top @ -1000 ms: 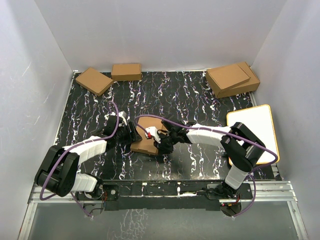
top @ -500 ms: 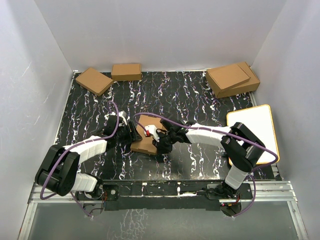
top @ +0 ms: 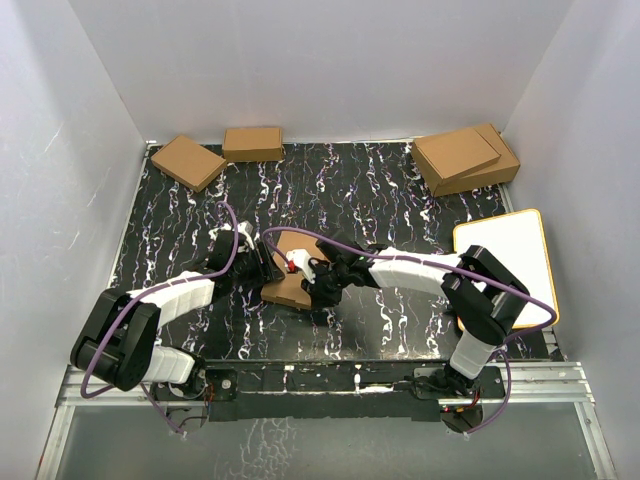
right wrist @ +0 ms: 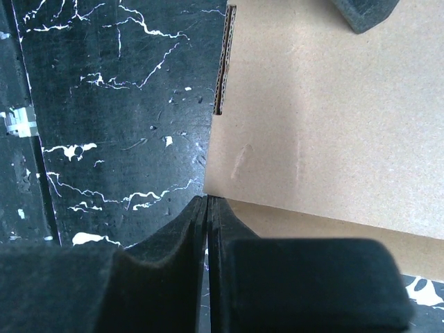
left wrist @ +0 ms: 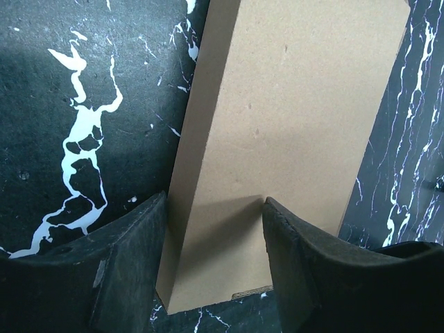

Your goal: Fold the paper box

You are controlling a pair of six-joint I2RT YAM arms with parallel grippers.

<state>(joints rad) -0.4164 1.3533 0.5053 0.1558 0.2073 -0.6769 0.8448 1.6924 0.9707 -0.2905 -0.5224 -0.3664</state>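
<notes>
Black tabletop with white squiggles sits between white walls. Both arms reach in from the near edge and meet at the paper box point(top: 285, 292). It lies flat, closed up, a bit nearer the near edge than the far one, about midway between left and right. The left fingers point(top: 268, 267) are apart, one against the box's side and one on its top. The right fingers point(top: 318, 287) are pressed together, tips touching the box's edge. By the right edge lies a white board point(top: 510, 262) with an orange rim. At the far left corner lie a small box point(top: 188, 161) and a second small box point(top: 252, 143). Two bigger stacked boxes point(top: 465, 158) sit at the far right corner.
</notes>
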